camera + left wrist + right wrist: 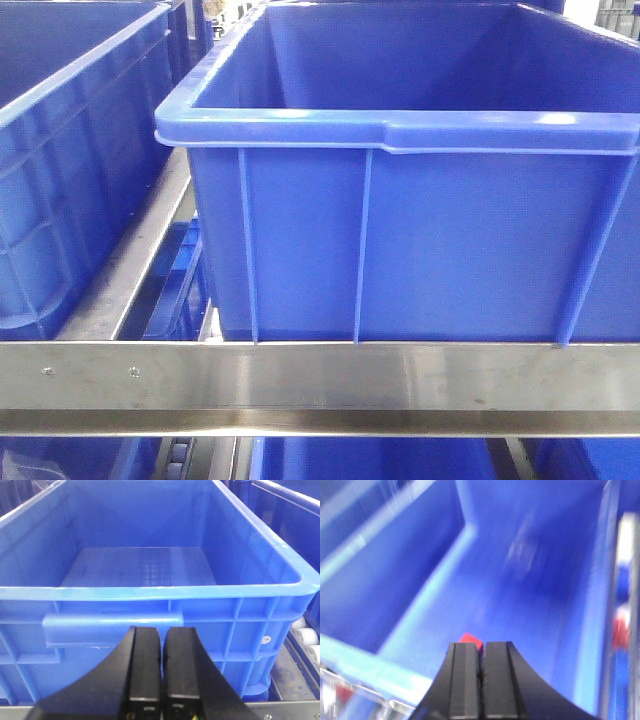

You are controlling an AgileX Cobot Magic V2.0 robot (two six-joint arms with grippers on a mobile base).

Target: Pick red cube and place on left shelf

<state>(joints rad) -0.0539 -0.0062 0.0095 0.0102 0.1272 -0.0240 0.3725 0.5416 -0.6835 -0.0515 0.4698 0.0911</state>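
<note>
Right gripper (480, 652) over a blue crate (520, 605), red cube (471, 643) at its tips.

Its jaws look clenched together, the cube peeking out just beyond them; whether it's pinched or lying on the crate floor, I cannot tell through the blur. Picking looks in hand: next comes opening to grasp the cube. Left gripper (161, 645) hangs clenched, empty, before another crate (150, 592). No readable writing anywhere.

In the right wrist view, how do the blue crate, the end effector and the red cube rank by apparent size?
1. Blue crate, filling most of the blurred frame.
2. Right end effector; it sits nearest the camera, so its size is exaggerated.
3. Red cube, only a small part showing above the fingers.
</note>
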